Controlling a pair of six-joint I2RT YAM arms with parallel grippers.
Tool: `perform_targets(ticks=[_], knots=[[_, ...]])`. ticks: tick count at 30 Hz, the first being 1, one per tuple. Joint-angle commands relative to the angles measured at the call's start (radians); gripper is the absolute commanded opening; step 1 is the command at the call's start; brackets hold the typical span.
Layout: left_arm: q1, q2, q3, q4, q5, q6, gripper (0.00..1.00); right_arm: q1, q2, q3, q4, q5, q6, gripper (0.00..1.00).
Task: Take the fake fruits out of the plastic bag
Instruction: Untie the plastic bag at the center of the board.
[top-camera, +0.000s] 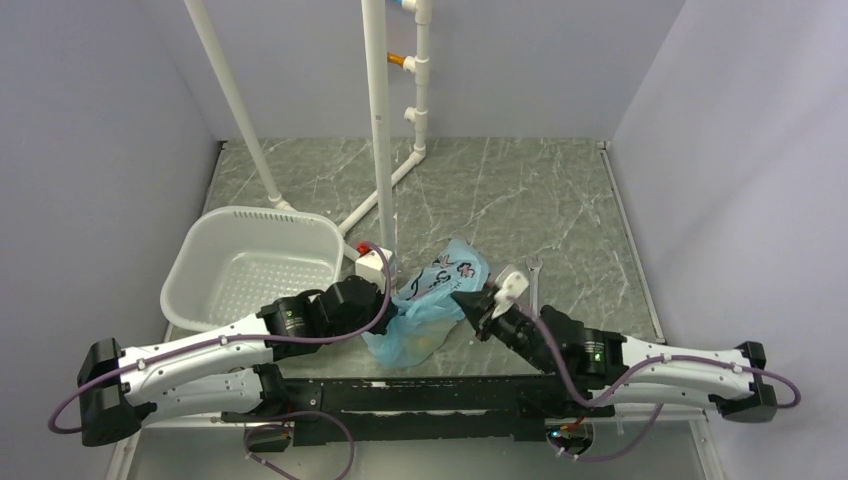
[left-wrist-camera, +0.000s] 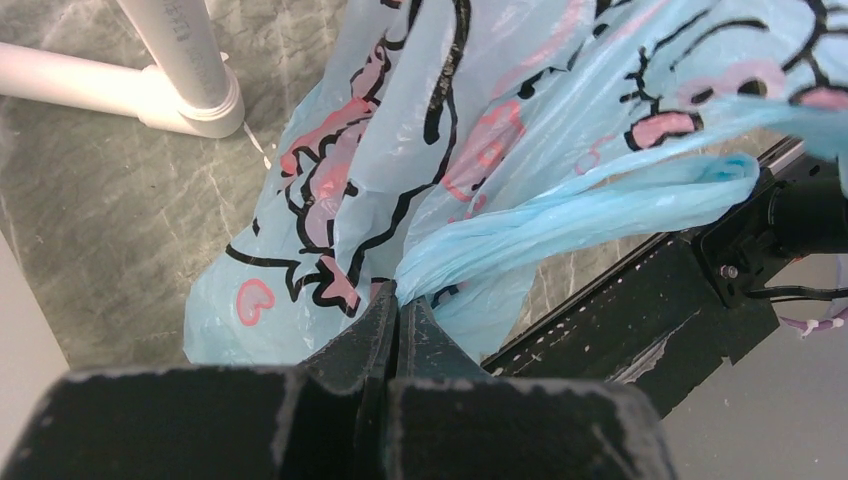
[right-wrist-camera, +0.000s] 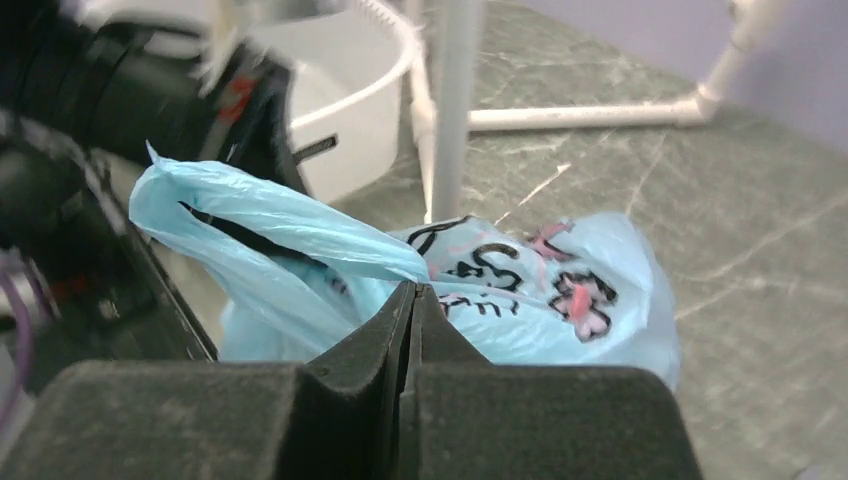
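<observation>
The light-blue plastic bag (top-camera: 432, 305) with pink-and-black print lies crumpled on the marble table between my two arms. My left gripper (top-camera: 396, 300) is shut on a twisted strip of the bag (left-wrist-camera: 560, 215) at its left side, film pinched at the fingertips (left-wrist-camera: 385, 310). From the right, my right gripper (top-camera: 468, 300) is shut on a loop handle of the bag (right-wrist-camera: 290, 225), where it meets the printed body. The fake fruits are hidden inside the bag. Only a faint yellowish patch (top-camera: 430, 338) shows through its lower film.
A white perforated basket (top-camera: 250, 265) stands left of the bag. White pipe uprights (top-camera: 380, 130) rise just behind it, with a floor pipe (right-wrist-camera: 590, 115) running along the table. A metal wrench (top-camera: 533, 283) lies right of the bag. The black base rail (top-camera: 420, 395) is close in front.
</observation>
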Motion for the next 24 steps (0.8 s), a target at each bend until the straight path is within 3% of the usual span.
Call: perform_targets(ticks=[1, 5, 6, 9, 12, 14, 18, 19, 21, 24], knots=[[0.005, 0.008, 0.006, 0.007, -0.022, -0.020, 0.00, -0.120, -0.032, -0.007, 0.019, 0.113, 0.507, 0.00], [0.005, 0.017, 0.016, 0.005, -0.025, -0.022, 0.00, -0.155, 0.086, 0.110, -0.446, 0.402, 1.063, 0.00], [0.005, 0.016, 0.018, 0.006, -0.024, -0.022, 0.00, -0.156, 0.122, 0.144, -0.594, 0.463, 1.275, 0.00], [0.005, 0.001, 0.012, 0.005, -0.020, -0.019, 0.00, -0.174, 0.221, 0.245, -0.989, 0.565, 1.660, 0.00], [0.005, -0.021, -0.008, 0.021, 0.001, -0.007, 0.00, -0.216, 0.303, 0.291, -1.188, 0.583, 1.807, 0.00], [0.005, -0.027, -0.016, 0.050, 0.040, 0.013, 0.00, -0.229, 0.319, 0.290, -1.085, 0.597, 1.623, 0.00], [0.005, -0.022, 0.015, 0.047, 0.064, 0.036, 0.00, -0.230, 0.181, 0.186, -0.518, 0.454, 0.973, 0.00], [0.005, -0.024, 0.022, 0.047, 0.074, 0.052, 0.05, -0.233, 0.120, 0.143, -0.421, 0.403, 0.853, 0.00], [0.006, -0.032, 0.033, 0.071, 0.114, 0.105, 0.35, -0.249, 0.020, 0.072, -0.313, 0.322, 0.738, 0.00], [0.018, -0.027, 0.108, 0.076, 0.215, 0.245, 0.61, -0.279, -0.013, 0.068, -0.296, 0.238, 0.695, 0.00]])
